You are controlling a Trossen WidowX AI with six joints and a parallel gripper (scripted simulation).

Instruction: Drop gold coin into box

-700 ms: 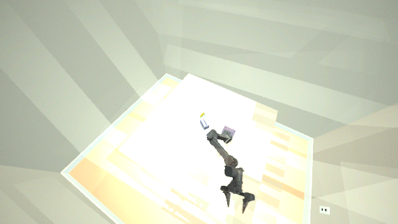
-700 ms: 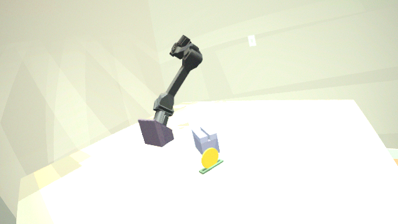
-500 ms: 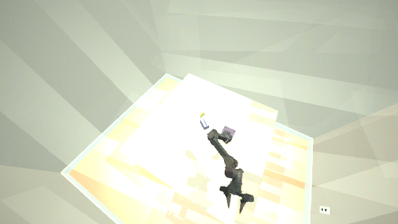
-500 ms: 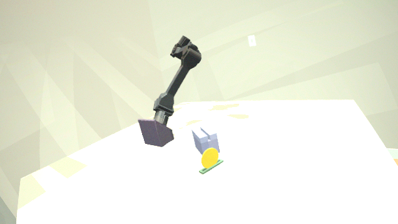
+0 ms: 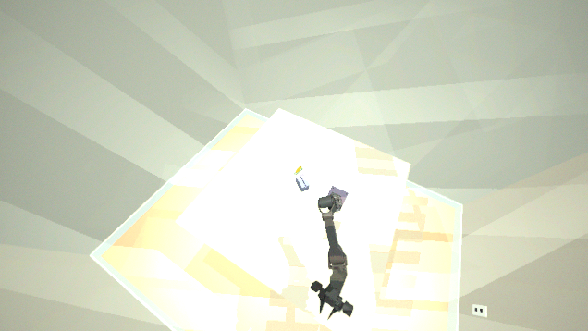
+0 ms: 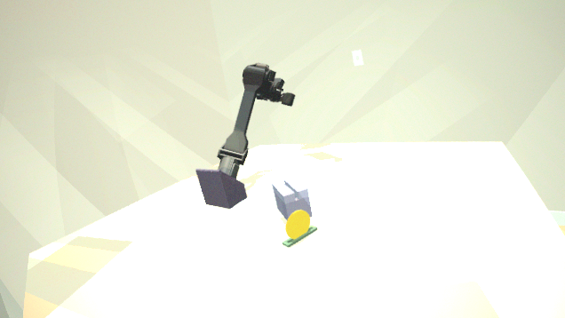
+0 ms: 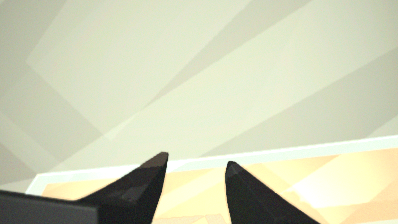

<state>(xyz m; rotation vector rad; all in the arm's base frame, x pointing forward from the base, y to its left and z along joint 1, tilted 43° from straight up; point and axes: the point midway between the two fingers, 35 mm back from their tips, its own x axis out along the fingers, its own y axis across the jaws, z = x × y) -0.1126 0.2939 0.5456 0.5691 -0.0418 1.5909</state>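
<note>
Pincer [image 5: 324, 319] [image 7: 197, 163] partly spread and holding nothing, it should swing back over the counter [image 5: 259, 185] [image 6: 400, 222] and line up squarely with the coin [image 5: 299, 170] [image 6: 298, 224], upright in its holder [image 6: 289, 243].

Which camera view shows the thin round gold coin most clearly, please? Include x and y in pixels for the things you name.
The exterior view: the thin round gold coin [image 5: 299, 170] [image 6: 298, 224] shows its broad face there, upright in the shallow green holder [image 6: 289, 243]. The top view shows only a small yellow sliver near the grey slotted box [image 5: 301, 181] [image 6: 290, 200]. The wrist view does not show it.
</note>
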